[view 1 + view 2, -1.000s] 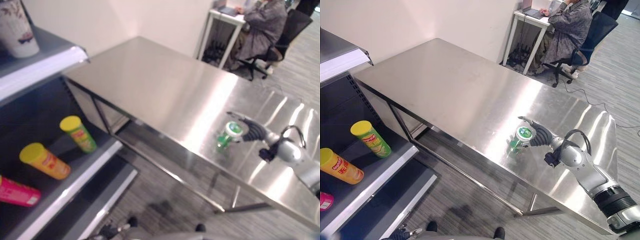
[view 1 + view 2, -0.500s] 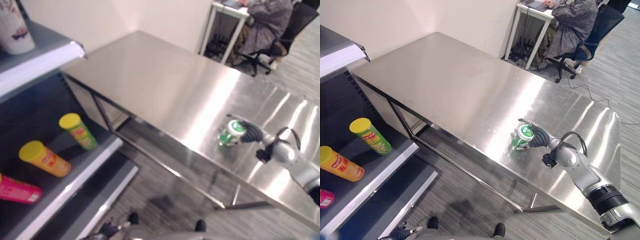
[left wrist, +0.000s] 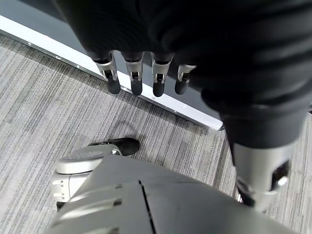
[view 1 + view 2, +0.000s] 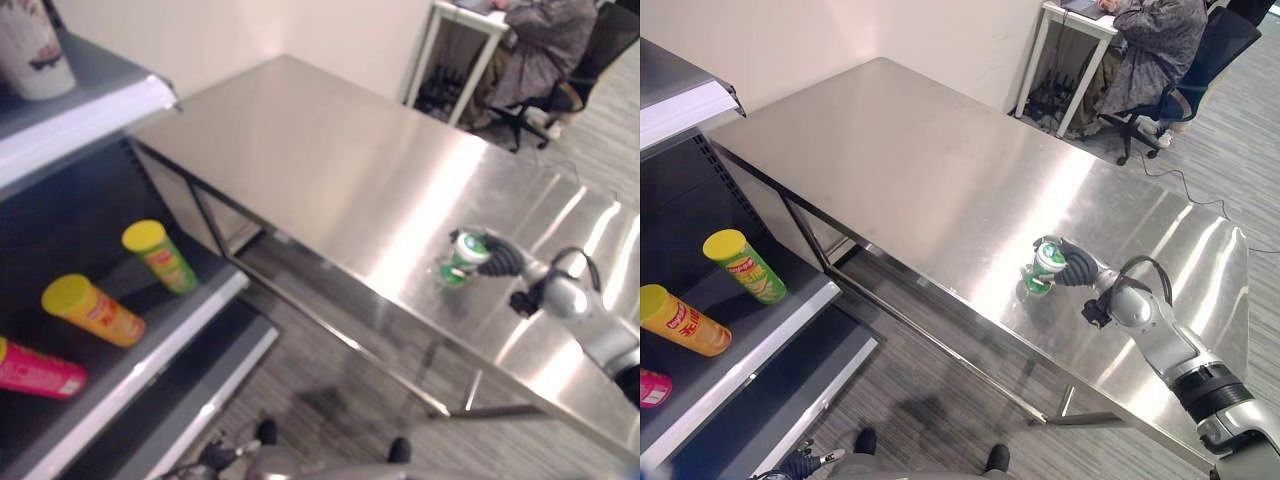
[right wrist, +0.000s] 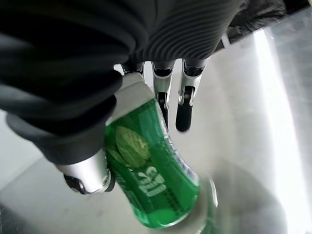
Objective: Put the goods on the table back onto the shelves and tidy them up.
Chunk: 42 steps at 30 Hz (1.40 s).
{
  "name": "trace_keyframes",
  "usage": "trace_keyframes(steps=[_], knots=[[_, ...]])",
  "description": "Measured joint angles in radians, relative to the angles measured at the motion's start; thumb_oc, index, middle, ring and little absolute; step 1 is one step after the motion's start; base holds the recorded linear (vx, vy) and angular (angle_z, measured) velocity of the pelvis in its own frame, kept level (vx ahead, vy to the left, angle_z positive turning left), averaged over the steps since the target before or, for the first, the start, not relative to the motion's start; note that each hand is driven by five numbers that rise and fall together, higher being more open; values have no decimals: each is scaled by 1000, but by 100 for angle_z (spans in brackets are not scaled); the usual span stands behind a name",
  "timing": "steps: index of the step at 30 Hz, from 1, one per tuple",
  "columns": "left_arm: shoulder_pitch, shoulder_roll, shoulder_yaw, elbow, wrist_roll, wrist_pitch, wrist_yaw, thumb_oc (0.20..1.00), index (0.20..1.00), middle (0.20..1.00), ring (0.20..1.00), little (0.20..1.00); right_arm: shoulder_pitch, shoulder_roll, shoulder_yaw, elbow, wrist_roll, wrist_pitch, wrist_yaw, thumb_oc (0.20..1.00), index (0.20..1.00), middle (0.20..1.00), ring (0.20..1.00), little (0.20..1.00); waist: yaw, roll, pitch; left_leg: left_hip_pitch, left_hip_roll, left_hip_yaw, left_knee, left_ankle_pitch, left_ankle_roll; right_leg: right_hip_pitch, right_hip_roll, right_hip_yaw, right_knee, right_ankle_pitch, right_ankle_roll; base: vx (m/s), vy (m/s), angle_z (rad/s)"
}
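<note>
While the right hand [image 4: 1077,268] gripped the green can [image 4: 1042,269], its base still rested on the steel table [image 4: 910,170]. The left hand [image 3: 146,73] hung relaxed over the floor, holding nothing.

right hand [image 4: 1077,267]: dark ribbed cover | fingers [image 5: 184,111]: silver (dark tips) | arm: silver-grey

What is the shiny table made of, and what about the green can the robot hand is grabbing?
The table looks like brushed stainless steel: silver, with streaky glare and soft reflections. The green can in the right hand is probably plastic with a glossy printed skin, since light glints off it, though metal is possible.
</note>
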Motion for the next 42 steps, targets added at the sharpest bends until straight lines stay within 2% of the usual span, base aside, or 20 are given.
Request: trace_keyframes(steps=[14,20,21,22,25,29,32,34,35,36,37,38,39,41,42], knots=[[0,0,1,-4,0,1,1,1000,1000,1000,1000,1000,9,1,-12,-1,-9,1,-2,200,200,200,200,200,-2,3,1,2,0,0,0,0,0,3,-1,0,0,-1,-1,0,0,0],[4,1,7,-4,4,7,10,1000,1000,1000,1000,1000,107,22,-141,-38,-35,9,-40,200,200,200,200,200,-9,19,6,16,0,2,0,-1,1,13,-1,5,0,-1,0,7,-13,-1],[4,1,9,-4,6,13,12,1000,1000,1000,1000,1000,172,24,-221,-88,-41,9,-52,200,200,200,200,200,-15,32,7,17,1,1,0,-1,1,15,-2,6,0,-3,0,28,-46,-1],[5,0,9,-4,7,13,15,1000,1000,1000,1000,1000,190,24,-248,-108,-41,9,-61,200,200,200,200,200,-16,36,6,16,0,1,0,-1,1,15,-3,5,0,-4,0,34,-61,0],[28,-6,39,10,46,29,26,1000,1000,1000,1000,1000,266,24,-407,-234,-70,5,-118,200,200,200,200,200,-46,75,0,20,3,0,0,-1,2,18,0,6,0,-5,0,30,-97,1],[50,-11,40,14,53,33,33,1000,1000,1000,1000,1000,321,24,-559,-338,-87,-14,-180,200,200,200,200,200,-67,114,-7,21,9,-4,0,-1,1,25,9,6,0,-8,0,-5,-147,1],[63,-16,70,17,52,31,39,1000,1000,1000,1000,1000,325,43,-566,-359,-86,-20,-196,200,200,200,200,200,-76,131,-14,24,25,-7,0,-4,4,28,15,13,5,-19,1,-58,-302,0],[81,-38,140,23,33,27,51,1000,1000,1000,1000,1000,318,66,-545,-404,-84,-31,-198,200,200,200,200,200,-72,157,-9,14,44,-7,9,8,-9,19,40,17,6,-25,-7,-166,-294,-10],[85,-53,195,25,-4,22,60,1000,1000,1000,1000,1000,294,104,-536,-416,-76,-44,-214,200,200,200,200,200,-72,150,-10,-18,56,-19,48,-3,-12,-12,53,27,37,-45,-13,-66,-106,-10],[84,-75,249,26,-26,24,68,1000,1000,1000,1000,1000,290,116,-529,-450,-76,-50,-218,200,200,200,200,200,-66,166,-2,-33,73,-29,54,-8,-24,-32,69,27,52,-57,-26,-171,-376,-1],[83,-88,243,38,-65,23,75,1000,1000,1000,1000,1000,251,115,-485,-463,-75,-66,-229,200,200,200,200,200,-61,184,11,-65,91,-42,70,-4,-32,-70,81,25,89,-61,-32,-172,-353,9],[87,-105,249,54,-85,24,79,1000,1000,1000,1000,1000,234,120,-461,-461,-76,-69,-231,200,200,200,200,200,-40,201,15,-84,102,-52,77,6,-35,-78,97,9,97,-63,-34,-261,-417,26],[88,-112,285,52,-127,21,99,1000,1000,1000,1000,1000,217,124,-439,-472,-74,-69,-249,200,200,200,200,200,-28,217,22,-121,117,-69,96,6,-50,-103,113,0,116,-84,-56,-253,-217,25],[90,-117,281,62,-157,22,109,1000,1000,1000,1000,1000,156,139,-389,-469,-75,-69,-264,200,200,200,200,200,10,242,40,-160,143,-93,105,26,-54,-129,140,-20,132,-87,-63,-218,-157,38],[76,-122,284,80,-156,22,119,1000,1000,1000,1000,1000,126,143,-367,-470,-77,-69,-278,200,200,200,200,200,26,248,52,-211,143,-103,132,61,-72,-152,132,-51,146,-97,-77,-229,-154,66]])
